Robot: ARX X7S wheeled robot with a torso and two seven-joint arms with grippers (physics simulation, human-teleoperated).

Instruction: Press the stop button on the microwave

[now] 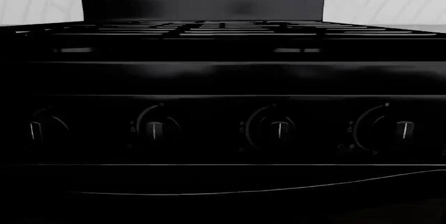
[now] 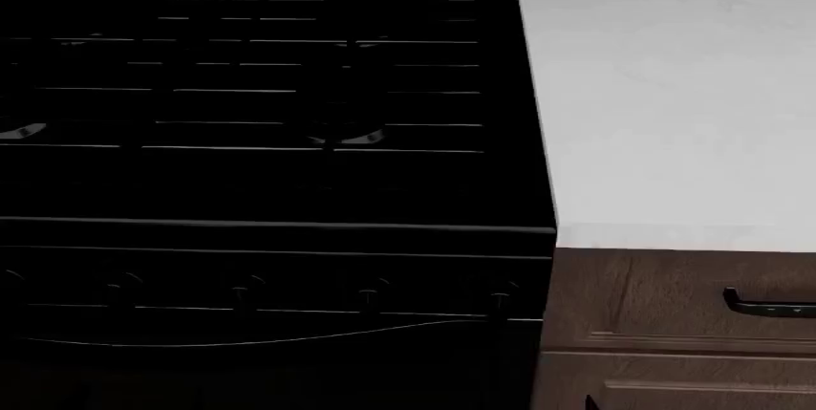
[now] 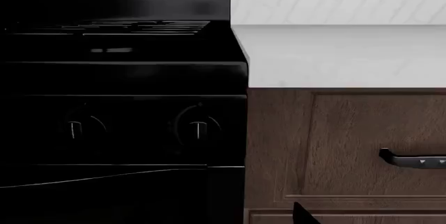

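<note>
You are looking at a big black stove (image 2: pixel 255 142) with grates on top. Right beside it is the white desk (image 2: pixel 676 95), with a brown drawer (image 2: pixel 676 305) under it and a dark handle (image 3: pixel 411 160). A row of small knobs (image 1: pixel 280 129) runs along the stove front. You can't see the microwave or its stop button in any view.

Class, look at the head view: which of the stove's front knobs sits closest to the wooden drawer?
The rightmost knob, at the stove's right edge beside the brown drawer; the others lie further left.
</note>
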